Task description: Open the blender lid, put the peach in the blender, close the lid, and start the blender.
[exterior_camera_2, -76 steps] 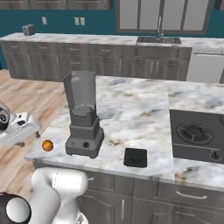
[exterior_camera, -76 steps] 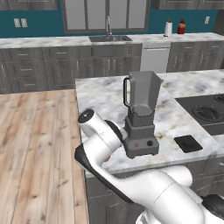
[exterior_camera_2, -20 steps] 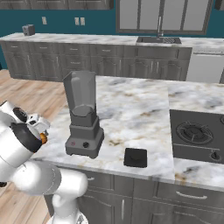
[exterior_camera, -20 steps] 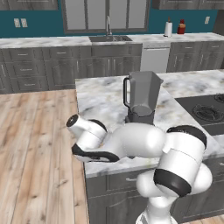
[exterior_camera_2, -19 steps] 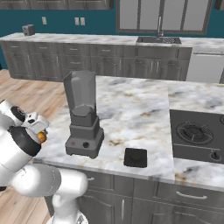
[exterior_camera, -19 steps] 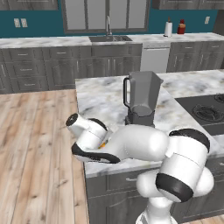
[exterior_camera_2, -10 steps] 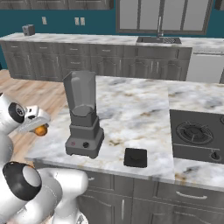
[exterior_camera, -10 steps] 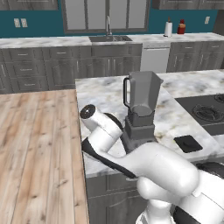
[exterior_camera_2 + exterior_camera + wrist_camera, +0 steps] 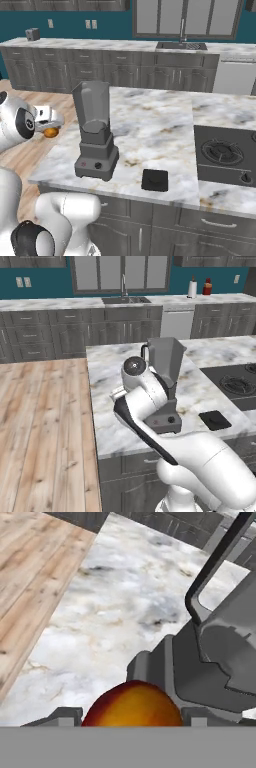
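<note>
Peach (image 9: 132, 704) sits between the two finger tips of the gripper (image 9: 131, 717), jaws closed on it, held off the counter. In the right base view it shows as an orange spot (image 9: 51, 132) under the gripper (image 9: 50, 125), left of the blender (image 9: 95, 131). Jar open; blender lid (image 9: 154, 180) lies flat on the marble counter (image 9: 150, 125), right of the base.

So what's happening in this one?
The gripper holds the peach between its fingers, lifted off the marble counter just left of the blender. The jar is open on top; the blender lid lies flat on the counter to the blender's right. The peach still has to go into the jar.
</note>
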